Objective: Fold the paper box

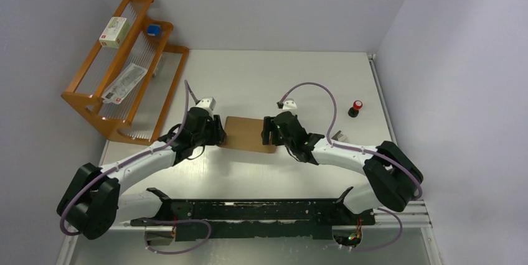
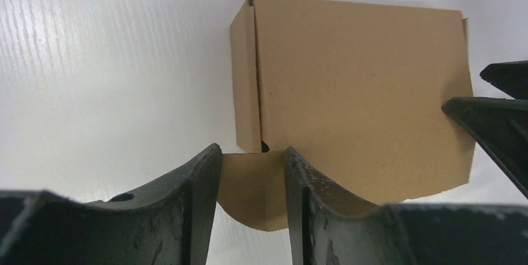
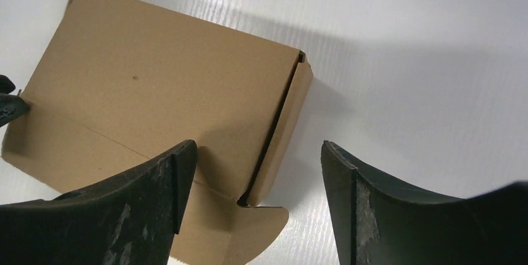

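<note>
The paper box [image 1: 248, 133] lies on the white table [image 1: 292, 78] between the 2 grippers, a broad brown face upward. The left gripper [image 2: 252, 148] is at one end, its 2 fingers [image 2: 202, 184] set narrowly either side of a rounded tab [image 2: 252, 196] sticking out from the box; whether they pinch it I cannot tell. The right gripper [image 3: 258, 147] hovers spread wide at the opposite end, 1 finger over the box top, the other clear of the side flap [image 3: 283, 131]
</note>
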Controlling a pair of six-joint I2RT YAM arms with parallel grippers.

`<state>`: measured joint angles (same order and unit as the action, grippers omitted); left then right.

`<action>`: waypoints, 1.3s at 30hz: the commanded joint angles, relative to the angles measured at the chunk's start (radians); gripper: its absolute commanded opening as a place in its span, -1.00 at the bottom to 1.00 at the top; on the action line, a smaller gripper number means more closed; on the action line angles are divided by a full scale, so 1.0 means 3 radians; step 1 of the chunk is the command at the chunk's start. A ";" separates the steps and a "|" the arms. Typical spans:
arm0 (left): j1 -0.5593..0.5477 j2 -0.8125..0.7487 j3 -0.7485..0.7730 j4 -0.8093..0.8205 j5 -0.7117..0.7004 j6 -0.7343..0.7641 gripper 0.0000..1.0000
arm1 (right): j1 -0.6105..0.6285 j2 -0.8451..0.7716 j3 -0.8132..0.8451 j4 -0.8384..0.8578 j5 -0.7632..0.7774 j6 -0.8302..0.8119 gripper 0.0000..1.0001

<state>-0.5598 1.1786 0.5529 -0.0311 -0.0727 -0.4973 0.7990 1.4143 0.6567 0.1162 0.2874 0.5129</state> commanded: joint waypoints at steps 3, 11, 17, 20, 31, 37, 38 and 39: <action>0.0015 0.0140 -0.0032 0.0271 -0.0001 0.0010 -0.10 | -0.0058 0.0137 -0.0147 0.0253 -0.0082 0.0079 0.46; 0.0014 0.0023 -0.0183 0.0413 0.0147 -0.0133 0.02 | -0.0152 0.0077 -0.0147 0.0226 -0.0161 0.0034 0.44; 0.0076 -0.0219 -0.0166 0.0505 -0.0072 -0.0265 0.19 | -0.0319 -0.0198 -0.0212 0.0239 -0.0359 0.0068 0.46; 0.0100 -0.0039 -0.0090 0.0578 -0.0050 -0.0242 0.18 | -0.0357 -0.0234 -0.0270 0.0323 -0.0465 0.0109 0.42; 0.0102 0.0530 -0.0134 0.0813 0.0183 -0.0156 -0.18 | -0.0388 0.0066 -0.0400 0.0566 -0.0631 0.0212 0.17; 0.0102 0.0602 -0.0329 0.1002 0.0332 -0.0184 -0.26 | -0.0428 0.0328 -0.0422 0.0657 -0.0600 0.0212 0.08; 0.0102 0.0614 -0.0342 0.1028 0.0331 -0.0196 -0.25 | -0.0429 0.0355 -0.0397 0.0657 -0.0581 0.0202 0.07; 0.0102 0.0635 -0.0343 0.1042 0.0329 -0.0213 -0.25 | -0.0436 0.0370 -0.0361 0.0622 -0.0569 0.0183 0.07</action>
<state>-0.5297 1.3361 0.4858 0.2554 -0.0212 -0.5579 0.6769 1.4727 0.5480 0.3397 0.1036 0.5816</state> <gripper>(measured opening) 0.371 0.541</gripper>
